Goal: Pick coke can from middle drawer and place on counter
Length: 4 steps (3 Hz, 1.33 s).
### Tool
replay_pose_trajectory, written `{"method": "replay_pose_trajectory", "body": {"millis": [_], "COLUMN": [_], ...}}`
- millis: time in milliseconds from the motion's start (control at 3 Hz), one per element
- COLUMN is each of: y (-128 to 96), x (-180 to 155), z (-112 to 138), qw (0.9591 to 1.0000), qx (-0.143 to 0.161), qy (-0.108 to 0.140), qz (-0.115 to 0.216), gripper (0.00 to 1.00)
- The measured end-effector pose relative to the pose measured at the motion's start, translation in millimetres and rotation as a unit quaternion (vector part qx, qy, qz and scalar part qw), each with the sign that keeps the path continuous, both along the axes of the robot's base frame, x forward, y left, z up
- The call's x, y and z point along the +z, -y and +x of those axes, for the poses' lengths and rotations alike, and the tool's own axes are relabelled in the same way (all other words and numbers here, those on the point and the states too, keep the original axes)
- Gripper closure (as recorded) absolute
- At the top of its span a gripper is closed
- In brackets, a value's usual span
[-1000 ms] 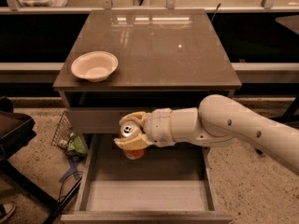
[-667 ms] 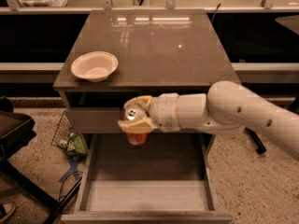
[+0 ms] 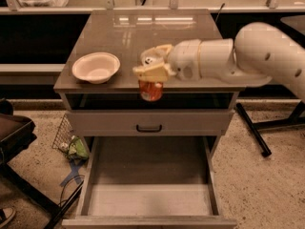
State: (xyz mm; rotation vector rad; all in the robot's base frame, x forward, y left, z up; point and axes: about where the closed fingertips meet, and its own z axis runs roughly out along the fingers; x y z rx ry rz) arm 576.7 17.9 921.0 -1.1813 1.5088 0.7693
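My gripper (image 3: pixel 151 67) is shut on the coke can (image 3: pixel 151 90), a small red-orange can, with the fingers clasped around its top. The can hangs upright in front of the counter's front edge, at about the height of that edge, above the open middle drawer (image 3: pixel 148 199). The drawer is pulled out at the bottom of the view and its pale floor is bare. The counter (image 3: pixel 143 37) is the glossy grey-brown cabinet top, just behind the can. My white arm reaches in from the right.
A white bowl (image 3: pixel 96 67) sits on the counter's front left. A closed drawer front with a black handle (image 3: pixel 148 128) is below the counter. A wire basket with green items (image 3: pixel 71 144) stands on the floor left of the cabinet. A dark chair edge is at far left.
My gripper has lifted the coke can from just above the drawer up to the level of the counter's front edge and slightly rightward.
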Motion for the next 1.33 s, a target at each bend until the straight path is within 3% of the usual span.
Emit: {"method": "replay_pose_trajectory", "body": {"millis": [333,667,1000,1333], "y": [10,-3,-28,-42], "x": [56,73,55,39], "z": [55,101,164,222], "qw": [0.9996,0.9989,0.9979,0.9976], "qx": [-0.013,-0.005,-0.003,-0.023], "qy": [0.011,0.026,0.032,0.038], "qz": [-0.023,-0.038,-0.055,-0.053], "gripper": [1.0,1.0,1.0,1.0]}}
